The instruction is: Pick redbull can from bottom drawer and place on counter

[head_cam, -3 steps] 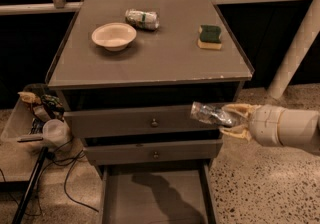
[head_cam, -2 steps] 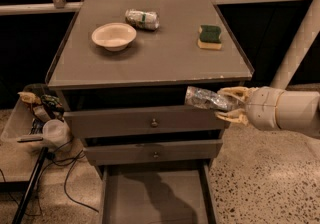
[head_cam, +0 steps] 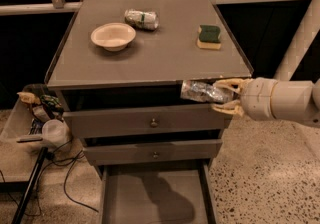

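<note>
The robot's cream two-finger gripper [head_cam: 226,96], jaws clamped on one end of the slim silver-and-blue redbull can [head_cam: 199,91], holds it sideways just in front of the front-right edge of the flat grey counter [head_cam: 165,60], above the open bottom drawer [head_cam: 150,200]. Lifted straight up, the can would likely strike that edge and slip free. On top: one cream bowl [head_cam: 113,35], one green-banded silver can [head_cam: 141,19], one green sponge [head_cam: 209,36].
</note>
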{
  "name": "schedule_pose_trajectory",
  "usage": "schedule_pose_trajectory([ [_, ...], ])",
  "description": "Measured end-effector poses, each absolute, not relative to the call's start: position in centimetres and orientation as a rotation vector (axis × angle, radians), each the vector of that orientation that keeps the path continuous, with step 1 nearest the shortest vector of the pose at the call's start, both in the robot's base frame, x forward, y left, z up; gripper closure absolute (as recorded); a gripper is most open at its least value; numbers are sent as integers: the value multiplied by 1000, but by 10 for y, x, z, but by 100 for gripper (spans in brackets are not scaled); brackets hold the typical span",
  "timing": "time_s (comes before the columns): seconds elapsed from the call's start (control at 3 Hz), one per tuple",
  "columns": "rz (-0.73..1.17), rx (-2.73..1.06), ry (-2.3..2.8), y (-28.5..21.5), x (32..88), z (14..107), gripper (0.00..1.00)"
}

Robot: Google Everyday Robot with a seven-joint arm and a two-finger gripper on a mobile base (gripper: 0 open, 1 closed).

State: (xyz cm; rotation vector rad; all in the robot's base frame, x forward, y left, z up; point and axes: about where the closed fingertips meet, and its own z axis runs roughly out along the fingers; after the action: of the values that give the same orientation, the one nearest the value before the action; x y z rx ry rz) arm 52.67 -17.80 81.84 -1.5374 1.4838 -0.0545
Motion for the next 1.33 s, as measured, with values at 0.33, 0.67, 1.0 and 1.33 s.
schedule_pose_trajectory([
  [0.33,0,-1546,1442,-167,560,834,100],
  [0.67,72,-1537,1395,-155,591,860,100],
  [1.0,94,-1554,1370,-144,604,883,100],
  [1.33,80,-1551,1380,-130,610,900,100],
])
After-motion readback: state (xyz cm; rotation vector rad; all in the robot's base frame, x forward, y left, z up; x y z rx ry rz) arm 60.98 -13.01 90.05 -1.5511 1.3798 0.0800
